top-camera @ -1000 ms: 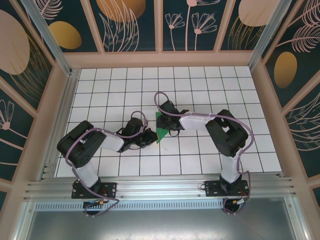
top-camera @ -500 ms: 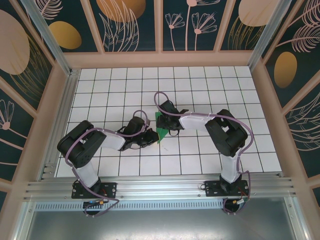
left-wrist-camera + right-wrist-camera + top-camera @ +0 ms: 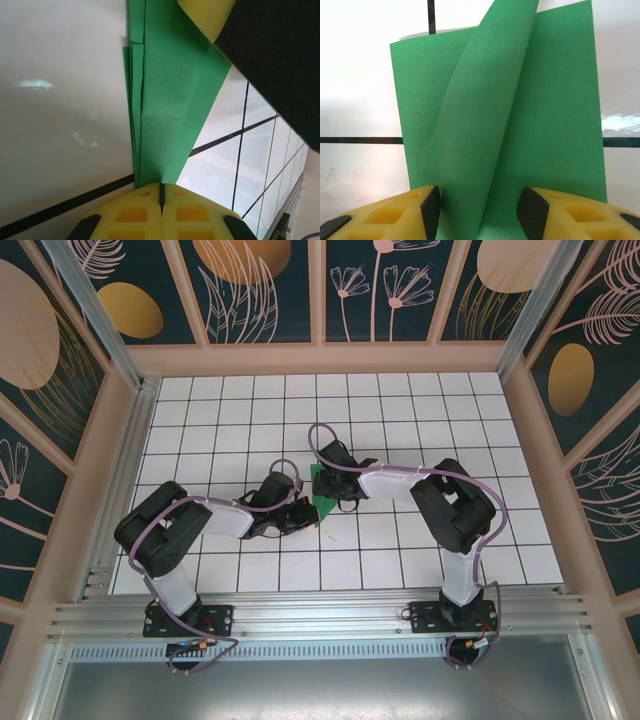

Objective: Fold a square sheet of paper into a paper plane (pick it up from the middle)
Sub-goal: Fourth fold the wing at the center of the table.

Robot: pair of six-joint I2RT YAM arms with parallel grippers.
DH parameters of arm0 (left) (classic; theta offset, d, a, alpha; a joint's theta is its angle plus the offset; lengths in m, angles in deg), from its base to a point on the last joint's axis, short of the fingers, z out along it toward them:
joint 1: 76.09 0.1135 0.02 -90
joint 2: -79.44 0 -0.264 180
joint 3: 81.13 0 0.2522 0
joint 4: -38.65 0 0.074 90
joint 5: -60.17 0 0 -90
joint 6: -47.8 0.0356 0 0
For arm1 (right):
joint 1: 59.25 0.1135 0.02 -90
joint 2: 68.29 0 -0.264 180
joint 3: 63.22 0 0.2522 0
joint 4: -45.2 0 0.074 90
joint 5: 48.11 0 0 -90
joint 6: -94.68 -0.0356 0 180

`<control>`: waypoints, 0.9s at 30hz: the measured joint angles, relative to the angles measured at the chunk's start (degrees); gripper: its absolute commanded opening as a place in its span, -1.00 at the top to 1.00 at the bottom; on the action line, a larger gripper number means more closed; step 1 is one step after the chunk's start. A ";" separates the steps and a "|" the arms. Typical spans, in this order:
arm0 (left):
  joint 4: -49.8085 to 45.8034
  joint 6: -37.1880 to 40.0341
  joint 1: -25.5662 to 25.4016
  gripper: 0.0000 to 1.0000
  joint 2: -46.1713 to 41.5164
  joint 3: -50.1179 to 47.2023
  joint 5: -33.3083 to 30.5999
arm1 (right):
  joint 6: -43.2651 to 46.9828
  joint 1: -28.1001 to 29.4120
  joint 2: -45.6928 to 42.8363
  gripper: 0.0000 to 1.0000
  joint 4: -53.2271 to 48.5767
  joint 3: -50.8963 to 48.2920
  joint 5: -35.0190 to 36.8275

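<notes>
The square sheet of paper (image 3: 322, 503) lies partly folded near the middle of the white grid table (image 3: 400, 410), between the two grippers. In the right wrist view the square sheet of paper (image 3: 550, 100) lies flat on the tiles with one flap lifted and curving upward along a slanted fold. In the left wrist view the square sheet of paper (image 3: 170, 100) shows several stacked green layers whose edges converge toward the near end. The left gripper (image 3: 298, 519) meets the sheet from the left. Its yellow pads (image 3: 195, 212) are pressed together, and the narrow end of the layered paper runs into the seam between them, so the left gripper (image 3: 161, 195) is clamped on the sheet. The right gripper (image 3: 326, 486) meets the sheet from the far right side. Its fingers (image 3: 395, 215) stand apart, and the lifted flap passes through the gap of the right gripper (image 3: 482, 212). One yellow right-gripper pad (image 3: 205, 15) rests against the far part of the sheet.
</notes>
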 measured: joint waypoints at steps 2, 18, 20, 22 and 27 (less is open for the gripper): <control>-0.07 0.00 -0.11 0.84 -0.24 -0.07 -0.09 | 0.02 0.00 0.11 -0.07 -0.22 0.20 0.00; -6.29 -0.48 2.99 0.70 -16.70 -2.64 -6.08 | 0.00 0.00 0.46 -0.06 -0.57 0.33 0.13; -6.21 -0.59 2.99 0.69 -16.35 -3.21 -6.01 | 0.02 0.00 0.48 -0.09 -0.57 0.35 0.13; -5.84 -0.68 2.99 0.70 -15.23 -3.26 -5.57 | 0.04 0.02 0.55 -0.12 -0.57 0.46 0.09; -5.14 -0.68 2.99 0.72 -12.79 -3.28 -5.18 | 0.70 0.35 0.92 -0.14 -1.20 1.11 0.35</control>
